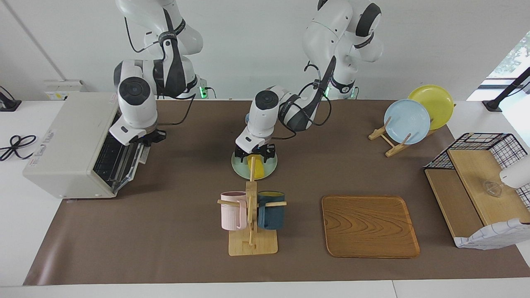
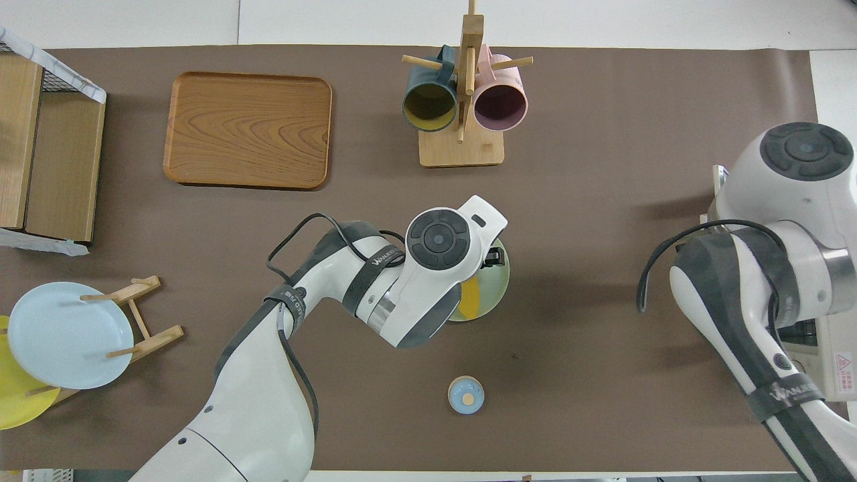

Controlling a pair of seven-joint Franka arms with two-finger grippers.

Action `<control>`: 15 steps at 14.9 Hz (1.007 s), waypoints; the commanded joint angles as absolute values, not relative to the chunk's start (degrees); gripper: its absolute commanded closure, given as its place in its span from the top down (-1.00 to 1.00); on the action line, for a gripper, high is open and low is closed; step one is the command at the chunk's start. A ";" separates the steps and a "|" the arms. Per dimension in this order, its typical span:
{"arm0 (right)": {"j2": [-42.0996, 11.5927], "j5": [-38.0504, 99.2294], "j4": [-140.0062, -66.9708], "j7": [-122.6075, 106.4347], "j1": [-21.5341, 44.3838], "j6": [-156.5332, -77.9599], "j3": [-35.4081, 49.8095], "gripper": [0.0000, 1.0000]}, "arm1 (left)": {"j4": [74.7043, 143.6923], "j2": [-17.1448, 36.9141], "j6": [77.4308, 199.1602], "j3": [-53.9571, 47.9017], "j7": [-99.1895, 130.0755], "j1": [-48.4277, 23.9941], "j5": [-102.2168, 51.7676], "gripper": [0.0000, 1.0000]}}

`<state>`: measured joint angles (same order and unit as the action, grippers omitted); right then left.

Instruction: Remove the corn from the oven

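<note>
The corn (image 1: pixel 259 169) lies on a pale green plate (image 1: pixel 240 169) in the middle of the table, partly hidden by the mug rack's post. My left gripper (image 1: pixel 255 156) stands open just over the corn, a finger on each side. From overhead the corn (image 2: pixel 471 299) peeks out from under the left hand. The off-white oven (image 1: pixel 66 145) sits at the right arm's end of the table with its door (image 1: pixel 126 161) dropped open. My right gripper (image 1: pixel 152 138) is shut at the door's upper edge; whether it grips anything is hidden.
A wooden mug rack (image 1: pixel 251 223) with a pink and a dark blue mug stands farther from the robots than the green plate. Beside it lies a wooden tray (image 1: pixel 369 225). A plate stand (image 1: pixel 407 121), a wire shelf (image 1: pixel 480 182) and a small blue round piece (image 2: pixel 465 393) are also here.
</note>
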<state>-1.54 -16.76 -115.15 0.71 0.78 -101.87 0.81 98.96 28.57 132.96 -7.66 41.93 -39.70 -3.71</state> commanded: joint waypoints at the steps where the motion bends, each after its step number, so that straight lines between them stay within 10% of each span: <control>1: 1.13 -18.98 -116.28 -4.73 -4.29 -99.85 0.79 -0.78 | 101.87 26.54 134.12 -6.42 43.24 -40.69 -2.03 0.60; 6: 4.39 -17.49 -116.28 -7.47 -6.77 -99.76 0.79 -0.53 | 101.52 26.37 133.07 -6.24 43.15 -39.82 -1.41 -1.00; 11: 8.08 -12.50 -110.77 -9.41 -6.07 -93.37 1.23 -0.09 | 95.99 25.32 123.69 -6.24 42.63 -36.84 -1.49 -1.00; 15: 7.73 -3.71 -103.37 -9.93 -6.15 -89.74 1.23 0.70 | 93.53 23.29 119.10 -6.24 37.90 -28.94 -1.23 -1.00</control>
